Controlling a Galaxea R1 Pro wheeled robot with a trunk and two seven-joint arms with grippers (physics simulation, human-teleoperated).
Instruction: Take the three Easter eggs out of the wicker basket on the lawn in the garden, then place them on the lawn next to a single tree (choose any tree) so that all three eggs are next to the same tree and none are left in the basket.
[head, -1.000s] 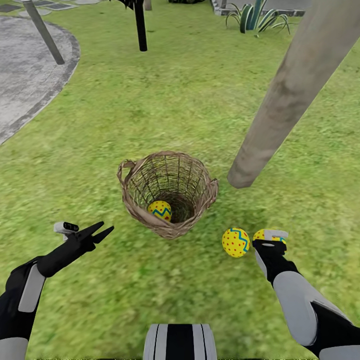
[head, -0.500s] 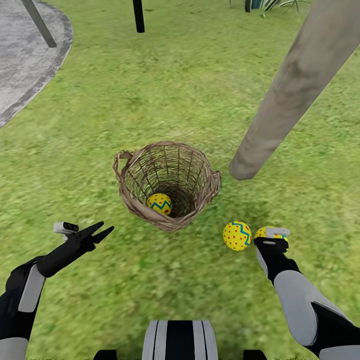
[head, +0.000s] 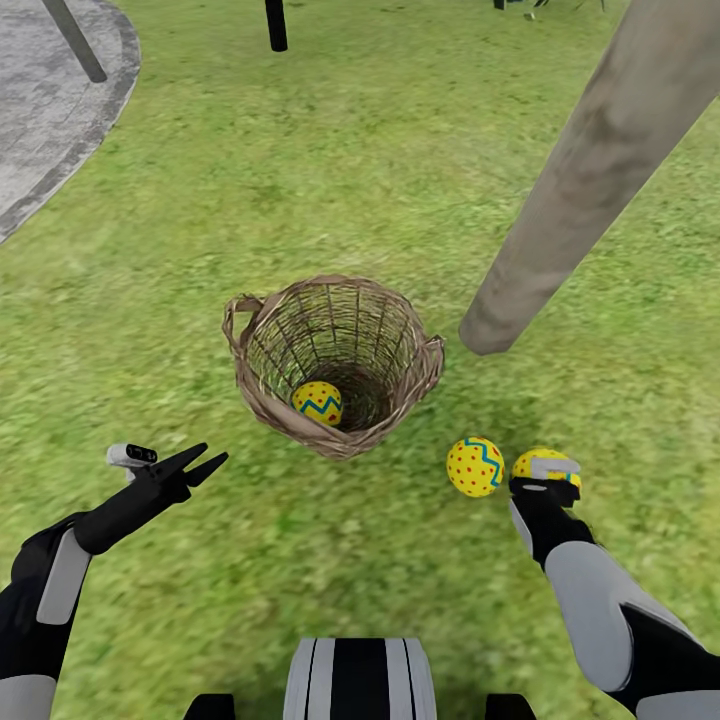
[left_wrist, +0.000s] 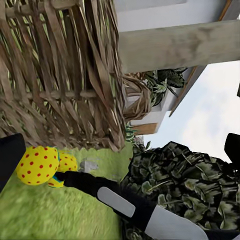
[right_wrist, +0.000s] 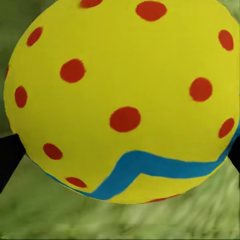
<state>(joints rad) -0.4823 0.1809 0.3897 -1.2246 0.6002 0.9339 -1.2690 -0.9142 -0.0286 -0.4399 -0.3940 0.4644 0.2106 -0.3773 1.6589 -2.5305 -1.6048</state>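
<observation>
Head view: round tan-brown open-weave wicker basket (head: 335, 362) stands upright on the short green lawn (head: 330, 170), near frame centre. One bright yellow egg with a blue zigzag band and red dots (head: 318, 402) lies inside it, against the wall at 7 o'clock of the basket floor.

Thick pale grey-beige tree trunk (head: 580, 190) meets the grass at 2 o'clock from the basket, close beside it.

Second yellow dotted egg (head: 475, 466) lies on the grass at 4 o'clock from the basket — free, nothing touching it. Third yellow egg (head: 545, 467) sits just beside it, at the tip of the right hand (head: 545, 478); right wrist view shows this egg (right_wrist: 122, 100) between the dark fingers, which stand wide open.

Left hand (head: 195, 465) hangs above the grass at 8 o'clock from the basket, fingers spread, holding nothing.

Grey paved path (head: 55, 110) at 10 o'clock, well apart.
</observation>
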